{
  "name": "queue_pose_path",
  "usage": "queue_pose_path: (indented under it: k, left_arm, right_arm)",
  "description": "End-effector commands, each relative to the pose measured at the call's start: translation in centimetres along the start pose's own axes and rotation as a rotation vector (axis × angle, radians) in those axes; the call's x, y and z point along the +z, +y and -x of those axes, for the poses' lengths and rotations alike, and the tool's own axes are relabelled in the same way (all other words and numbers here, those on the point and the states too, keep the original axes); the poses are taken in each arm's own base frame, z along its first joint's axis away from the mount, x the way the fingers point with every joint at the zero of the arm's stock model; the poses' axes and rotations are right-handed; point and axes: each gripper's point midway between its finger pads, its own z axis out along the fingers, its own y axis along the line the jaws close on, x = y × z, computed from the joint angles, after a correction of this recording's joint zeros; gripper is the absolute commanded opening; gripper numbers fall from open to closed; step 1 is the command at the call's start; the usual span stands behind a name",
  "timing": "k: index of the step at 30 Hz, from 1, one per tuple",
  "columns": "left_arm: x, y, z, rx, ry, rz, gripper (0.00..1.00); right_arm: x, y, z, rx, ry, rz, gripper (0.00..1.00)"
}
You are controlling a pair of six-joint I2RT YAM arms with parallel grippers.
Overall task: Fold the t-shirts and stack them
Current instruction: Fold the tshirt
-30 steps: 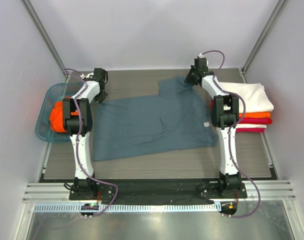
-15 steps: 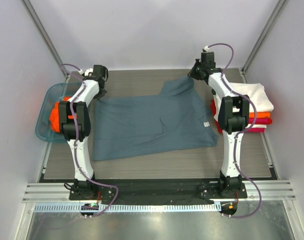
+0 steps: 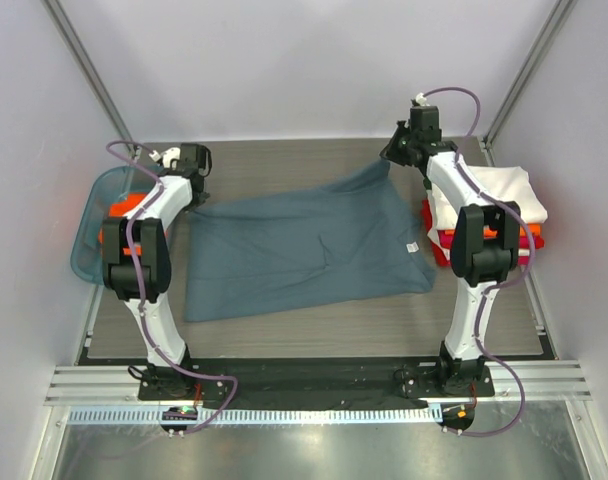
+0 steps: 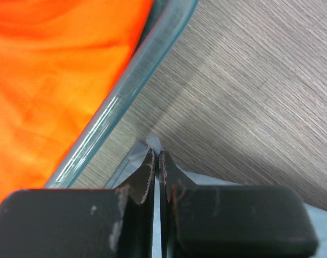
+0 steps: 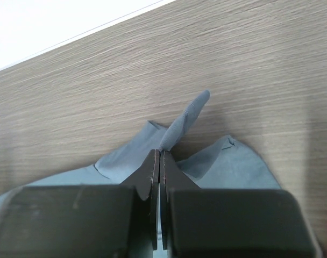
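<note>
From the top camera, you have the slate t-shirt (image 3: 304, 250) spread across the middle of the table (image 3: 334, 325), its far edge raised at both ends. The left gripper (image 3: 197, 188) has the far left corner, just beside the teal basket (image 3: 87, 262). The right gripper (image 3: 391, 160) has the far right corner, near the folded stack (image 3: 504, 195) of white, orange and red shirts. I judge you are drawing the far edge taut to flatten the shirt before folding. Pull the two corners apart evenly and at one height, so the slack crease down the middle smooths out, then lower both together. A lopsided pull would skew the hem. Mind the basket on one side and the stack on the other.

In the left wrist view, the jaws of the left gripper (image 4: 156, 156) are pressed together, and only a thin pale sliver of cloth peeps past the tips. The bite looks slight, so tug gently or it may slip. The rim of the teal basket (image 4: 136, 80) runs close by, with the orange t-shirt (image 4: 56, 70) inside it.

In the right wrist view, the right gripper (image 5: 157, 157) is clamped tight on a pinch of the slate t-shirt (image 5: 228, 166). A peak of fabric stands past the tips, and the rest drapes back beneath the fingers
</note>
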Motion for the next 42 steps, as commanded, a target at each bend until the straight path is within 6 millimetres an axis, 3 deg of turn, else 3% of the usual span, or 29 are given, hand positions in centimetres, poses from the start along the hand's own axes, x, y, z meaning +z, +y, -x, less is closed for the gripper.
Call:
queue_pose_path:
  k: [1,19,26,35,42]
  left_arm:
    - [-1.1,-0.7,2.0,-0.061,-0.07,-0.05,0.0]
    - [-4.6,0.3,1.4,-0.039,-0.119,-0.056,0.0]
    - [-5.9,1.1,0.7,-0.039,-0.127,-0.053,0.0]
    - [-7.0,3.3,-0.5,-0.059,-0.133,-0.027,0.0]
    - [-7.6,4.7,-1.9,-0.072,-0.123,-0.022,0.0]
  right_arm:
    - [-3.8,1.6,3.6,-0.033,-0.107,0.039,0.01]
    - [-9.5,-0.4,3.9,0.002,-0.154,-0.003,0.01]
    - [-11.4,-1.1,2.9,0.013,-0.16,-0.027,0.01]
    - [-13.3,-2.0,0.5,0.036,-0.142,-0.042,0.01]
    - [-14.8,-3.7,-3.1,0.055,-0.105,-0.078,0.01]
